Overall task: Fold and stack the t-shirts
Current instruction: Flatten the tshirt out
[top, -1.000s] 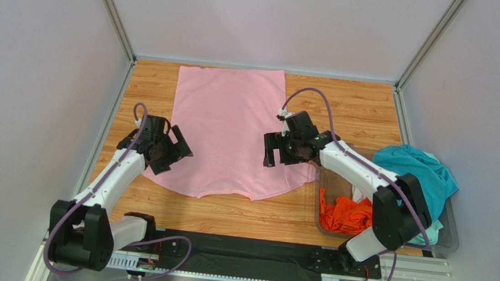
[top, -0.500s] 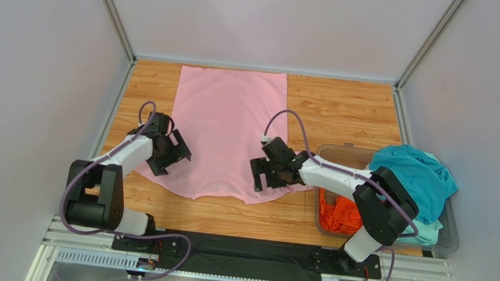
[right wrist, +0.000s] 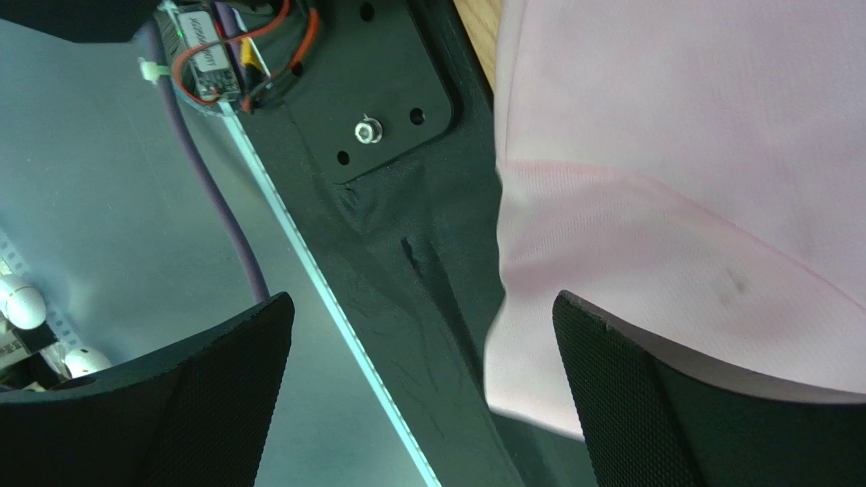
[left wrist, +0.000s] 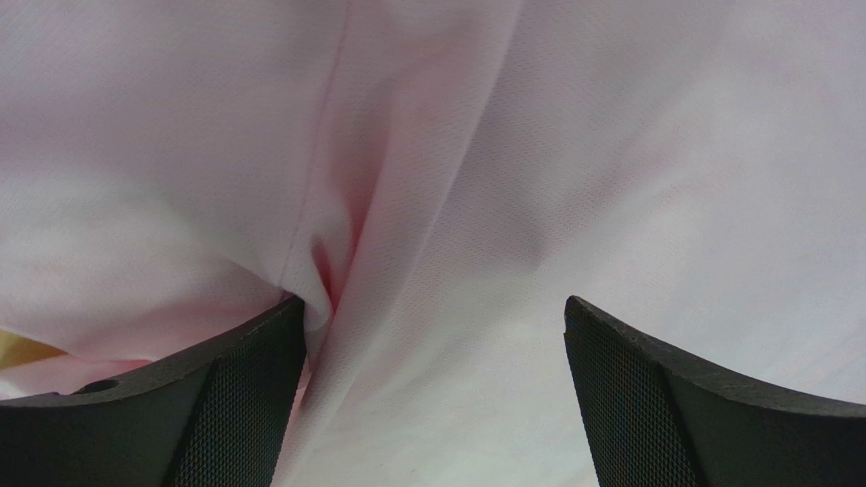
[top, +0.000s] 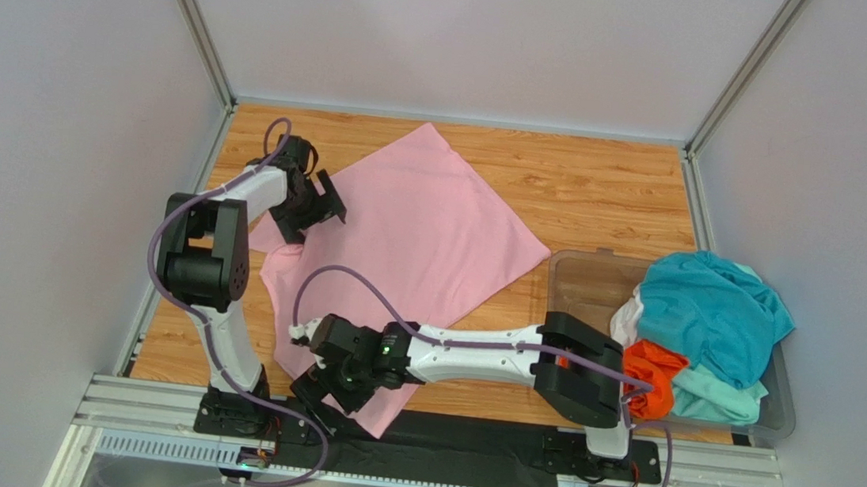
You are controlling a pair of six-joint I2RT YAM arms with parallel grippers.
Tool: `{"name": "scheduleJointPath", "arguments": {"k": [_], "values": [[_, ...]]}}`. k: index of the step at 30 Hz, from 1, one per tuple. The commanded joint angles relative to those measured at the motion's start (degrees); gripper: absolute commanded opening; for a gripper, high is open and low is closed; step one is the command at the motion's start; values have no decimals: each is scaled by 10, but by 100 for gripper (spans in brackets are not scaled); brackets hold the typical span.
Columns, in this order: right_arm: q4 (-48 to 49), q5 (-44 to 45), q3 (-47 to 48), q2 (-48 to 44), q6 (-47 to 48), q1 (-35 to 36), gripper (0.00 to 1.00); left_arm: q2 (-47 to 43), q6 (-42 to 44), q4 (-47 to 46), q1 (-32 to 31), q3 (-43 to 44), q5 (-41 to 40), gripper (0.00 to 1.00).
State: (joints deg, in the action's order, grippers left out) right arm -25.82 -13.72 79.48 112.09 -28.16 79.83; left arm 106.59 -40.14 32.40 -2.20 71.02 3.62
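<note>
The right gripper [top: 320, 394] covers part of the near end of the pink shirt [top: 429, 213]. In the bin [top: 586, 277], the right arm hides much of the orange shirt [top: 654, 382]. The left gripper [left wrist: 432, 304] has fingers [left wrist: 183, 406] that run off the bottom edge of its wrist view, and the shirt's edges run off too.
</note>
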Motion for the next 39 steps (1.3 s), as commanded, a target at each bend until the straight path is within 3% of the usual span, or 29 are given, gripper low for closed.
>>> {"name": "scheduleJointPath", "arguments": {"k": [1,7,11,15,19,26,29,34,39], "values": [[-25,-1,67,-31,44,-18,100,-1,22,2,3,40,25,100],[-53,100,-12,-167,34,-124,100,-123,29,51,3,55,-55,100],[-59,128,-64,-216,38,-263,100,-228,9,47,3,-56,-42,100],[-74,177,-60,-191,62,-372,100,-327,-7,7,0,-184,7,100],[-84,192,-20,-98,84,-445,100,-357,-13,-23,-3,-274,54,100],[-100,198,40,10,85,-483,100,-281,8,-26,-3,-266,30,100],[-84,169,2,10,57,-482,100,-203,16,-12,5,-219,-23,100],[-47,146,-130,-54,1,-453,100,-51,43,31,18,-84,-35,100],[-8,126,-271,-156,-109,-343,100,25,59,64,18,19,4,100]]}}
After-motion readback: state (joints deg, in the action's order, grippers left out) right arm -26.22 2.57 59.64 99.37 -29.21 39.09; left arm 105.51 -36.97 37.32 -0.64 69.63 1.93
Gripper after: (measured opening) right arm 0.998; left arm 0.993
